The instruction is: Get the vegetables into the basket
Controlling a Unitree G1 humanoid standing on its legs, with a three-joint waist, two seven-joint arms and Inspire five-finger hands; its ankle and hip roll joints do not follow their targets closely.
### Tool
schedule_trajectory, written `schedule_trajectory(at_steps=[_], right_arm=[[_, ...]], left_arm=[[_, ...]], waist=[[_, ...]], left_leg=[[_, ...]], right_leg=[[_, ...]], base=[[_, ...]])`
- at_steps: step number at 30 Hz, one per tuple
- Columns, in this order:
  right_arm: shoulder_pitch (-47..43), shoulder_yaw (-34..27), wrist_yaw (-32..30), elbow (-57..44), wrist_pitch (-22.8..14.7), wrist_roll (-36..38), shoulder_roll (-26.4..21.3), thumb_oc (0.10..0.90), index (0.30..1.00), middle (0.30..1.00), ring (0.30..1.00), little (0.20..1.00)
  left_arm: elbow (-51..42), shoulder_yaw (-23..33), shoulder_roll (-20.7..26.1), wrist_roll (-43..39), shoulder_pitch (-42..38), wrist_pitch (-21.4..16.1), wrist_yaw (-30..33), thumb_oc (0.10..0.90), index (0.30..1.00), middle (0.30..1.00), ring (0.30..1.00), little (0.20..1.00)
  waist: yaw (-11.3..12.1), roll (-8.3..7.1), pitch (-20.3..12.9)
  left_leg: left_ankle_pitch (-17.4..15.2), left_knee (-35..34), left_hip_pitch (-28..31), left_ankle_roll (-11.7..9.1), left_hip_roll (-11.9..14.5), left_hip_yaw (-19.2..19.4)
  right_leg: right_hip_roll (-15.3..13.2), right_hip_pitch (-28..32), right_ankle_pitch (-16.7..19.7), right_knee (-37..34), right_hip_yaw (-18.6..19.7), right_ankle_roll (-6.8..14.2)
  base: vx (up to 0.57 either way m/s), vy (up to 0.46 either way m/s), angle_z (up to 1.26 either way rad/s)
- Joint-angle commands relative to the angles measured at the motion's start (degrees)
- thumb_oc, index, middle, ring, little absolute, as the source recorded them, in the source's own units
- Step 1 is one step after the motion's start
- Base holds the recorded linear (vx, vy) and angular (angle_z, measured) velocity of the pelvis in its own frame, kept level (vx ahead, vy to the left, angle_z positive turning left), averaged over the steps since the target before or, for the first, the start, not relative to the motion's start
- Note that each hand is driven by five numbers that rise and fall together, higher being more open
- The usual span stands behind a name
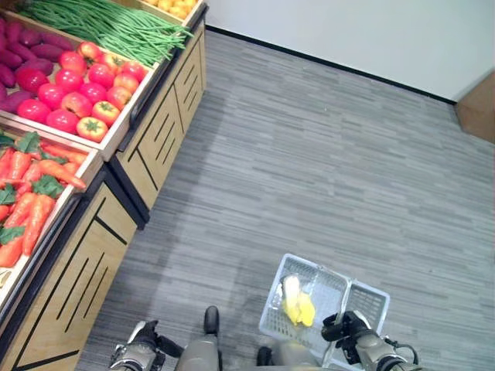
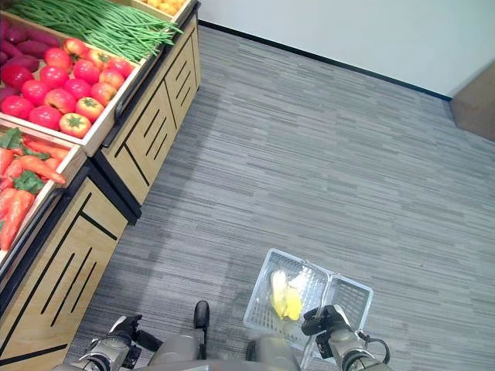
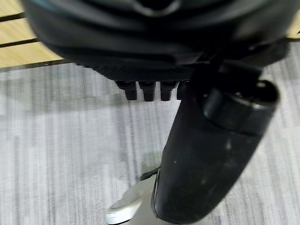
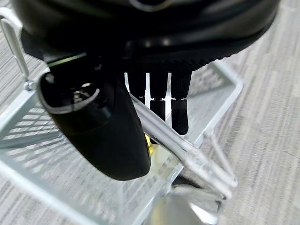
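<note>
One white basket (image 1: 352, 297) holds two yellow vegetables (image 1: 298, 306). Four produce crates show: green beans (image 1: 108, 27), tomatoes (image 1: 85, 85) with purple vegetables, carrots (image 1: 31, 193), yellow produce.

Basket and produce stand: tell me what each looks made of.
The basket looks like pale plastic with a fine grid of holes in its walls and floor. Its handle, held in the right hand, seems to be pale grey plastic bars. The produce stand looks like light wood or wood-look panel with dark slots and edging; which of the two is hard to tell.
</note>
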Motion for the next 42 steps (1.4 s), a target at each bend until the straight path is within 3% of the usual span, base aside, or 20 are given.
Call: schedule_trajectory(at_steps=[1,7,8,10,12,16,23,25,26,27,28,30,32,37,40,42], right_arm=[[4.0,0.35,0.39,0.96,1.62,-0.4,-2.6,0.4,0.3,0.3,0.3,0.3],[4.07,0.87,0.71,1.07,1.46,-0.88,-2.77,0.4,0.3,0.3,0.3,0.3],[4.0,1.4,0.91,1.04,1.4,-1.08,-2.89,0.4,0.3,0.3,0.3,0.3],[4.64,1.25,0.9,1.21,1.36,-0.94,-3.06,0.4,0.3,0.3,0.3,0.3],[4.56,1.18,0.92,1.26,1.45,-0.87,-3.52,0.4,0.3,0.3,0.3,0.3],[4.53,1.25,0.55,1.35,1.56,-0.35,-3.8,0.4,0.3,0.3,0.3,0.3],[5.33,1.38,0.56,1.58,1.35,0.22,-3.73,0.4,0.3,0.3,0.3,0.3],[5.98,1.49,0.89,1.95,1.31,-0.16,-3.86,0.4,0.3,0.3,0.3,0.3],[6.3,1.25,0.98,1.93,1.22,-0.21,-4.57,0.4,0.3,0.3,0.3,0.3],[6.48,1.16,1.14,2.09,1.28,-0.77,-4.82,0.4,0.3,0.3,0.3,0.3],[6.85,0.47,1.03,1.56,1.46,-1.56,-5.26,0.4,0.3,0.3,0.3,0.3],[7.1,0.07,1.07,1.39,1.83,-1.89,-5.29,0.4,0.3,0.3,0.3,0.3],[7.04,0.36,1.06,1.49,2.03,-2.5,-4.12,0.4,0.3,0.3,0.3,0.3],[5.77,1.54,1.0,1.51,2.37,-3.64,-2.36,0.4,0.3,0.3,0.3,0.3],[4.96,2.68,1.38,0.81,2.21,-4.16,-1.72,0.4,0.3,0.3,0.3,0.3],[4.8,2.65,1.48,0.9,2.25,-4.42,-1.68,0.4,0.3,0.3,0.3,0.3]], left_arm=[[0.64,1.55,1.02,1.24,-0.15,-0.19,0.39,0.9,1.0,1.0,1.0,1.0],[0.98,1.68,0.62,1.29,-0.63,-0.4,0.26,0.9,1.0,1.0,1.0,1.0],[0.81,1.49,0.55,1.01,-0.8,-0.57,0.09,0.9,1.0,1.0,1.0,1.0],[0.95,1.15,0.23,1.16,-0.76,-0.5,-0.21,0.9,1.0,1.0,1.0,1.0],[1.14,1.11,-0.39,0.59,-0.56,-0.49,-0.02,0.9,1.0,1.0,1.0,1.0],[0.9,0.21,-0.96,0.11,-1.19,-0.32,0.35,0.9,1.0,1.0,1.0,1.0],[0.29,-0.07,-1.27,-0.89,-1.51,-0.36,0.61,0.9,1.0,1.0,1.0,1.0],[0.31,-0.11,-1.65,-0.91,-1.6,-0.28,0.48,0.9,1.0,1.0,1.0,1.0],[0.04,-0.6,-2.12,-0.8,-2.05,-0.26,0.46,0.9,1.0,1.0,1.0,1.0],[-0.6,-1.0,-2.47,-0.51,-2.18,-0.23,0.37,0.9,1.0,1.0,1.0,1.0],[-2.0,-1.84,-3.01,0.15,-2.94,-0.19,-0.01,0.9,1.0,1.0,1.0,1.0],[-2.52,-1.98,-3.16,0.65,-3.04,0.01,0.02,0.9,1.0,1.0,1.0,1.0],[-2.14,-1.67,-3.3,0.69,-2.3,-0.31,-0.21,0.9,1.0,1.0,1.0,1.0],[-1.43,-1.13,-1.58,1.65,-1.57,-0.39,-0.31,0.9,1.0,1.0,1.0,1.0],[-0.07,0.99,-0.19,0.82,-0.56,-0.25,0.17,0.9,1.0,1.0,1.0,1.0],[0.42,1.43,0.1,0.67,-0.3,-0.18,0.18,0.9,1.0,1.0,1.0,1.0]], waist=[[-1.13,0.0,2.39],[-4.26,0.11,3.47],[-4.87,-0.12,3.24],[-5.16,0.13,2.85],[-5.41,0.86,1.75],[-5.67,1.69,1.27],[-6.32,2.99,0.9],[-6.32,2.81,1.46],[-6.47,2.31,2.46],[-7.35,2.48,2.28],[-8.33,3.77,2.31],[-8.39,4.6,1.96],[-7.88,4.37,1.56],[-6.09,2.08,1.07],[-3.62,-0.34,1.75],[-3.06,-0.87,1.83]], left_leg=[[-7.65,6.38,1.15,-5.25,0.66,-1.98],[-11.3,6.96,6.91,-5.14,-1.23,-7.58],[-11.88,6.86,8.14,-5.09,-2.15,-9.57],[-12.46,6.89,9.03,-5.37,-2.28,-11.1],[-12.8,6.06,10.66,-6.25,-1.02,-13.72],[-12.04,5.04,10.45,-7.64,0.95,-16.11],[-10.97,4.7,10.13,-9.77,4.51,-16.97],[-9.71,8.8,8.01,-10.84,4.31,-15.79],[-8.13,13.06,4.18,-11.27,3.6,-11.34],[-8.08,10.93,2.26,-10.96,6.01,-2.16],[-3.56,7.98,-1.35,-11.59,10.27,11.02],[-3.52,7.25,-1.36,-11.83,10.71,12.75],[-4.46,6.09,-0.66,-10.5,8.79,11.36],[-4.8,2.46,2.45,-8.59,6.64,11.92],[-6.13,3.06,2.66,-7.17,4.72,9.83],[-6.37,3.17,2.55,-6.88,4.19,9.3]], right_leg=[[-2.46,-1.07,17.71,-12.7,2.15,2.29],[0.43,-6.48,20.95,-19.95,4.74,3.15],[2.14,-7.48,20.87,-18.9,6.22,3.0],[2.39,-6.29,20.15,-18.05,6.47,2.58],[4.09,-5.98,18.09,-15.34,6.36,1.29],[4.3,-5.98,16.04,-14.46,4.2,0.1],[5.09,-5.62,11.58,-11.49,1.3,-1.59],[4.4,-3.82,11.23,-12.22,0.07,-2.21],[2.9,-1.93,11.59,-13.51,-1.31,-2.45],[1.41,-0.34,11.34,-15.11,-3.36,-2.0],[-1.0,1.54,11.48,-16.57,-6.89,-0.93],[-1.52,1.21,10.86,-15.47,-8.11,-0.52],[-3.2,1.28,11.44,-14.75,-8.08,0.36],[-3.79,1.91,12.92,-15.18,-5.11,1.86],[-4.71,2.36,14.22,-15.28,-4.6,2.91],[-5.19,2.54,14.57,-14.83,-4.96,3.25]], base=[[0.29,-0.07,0.38],[0.28,-0.04,0.69],[0.4,-0.115,1.57],[0.24,-0.108,1.76],[0.24,-0.181,0.82],[0.09,-0.119,0.32],[0.1,-0.127,0.35],[0.05,-0.124,0.35],[-0.04,-0.073,1.17],[-0.09,-0.013,2.03],[-0.06,0.027,2.37],[0.05,0.147,1.55],[0.11,0.294,0.19],[0.07,0.184,-0.32],[0.03,0.158,0.03],[0.01,0.105,0.01]])
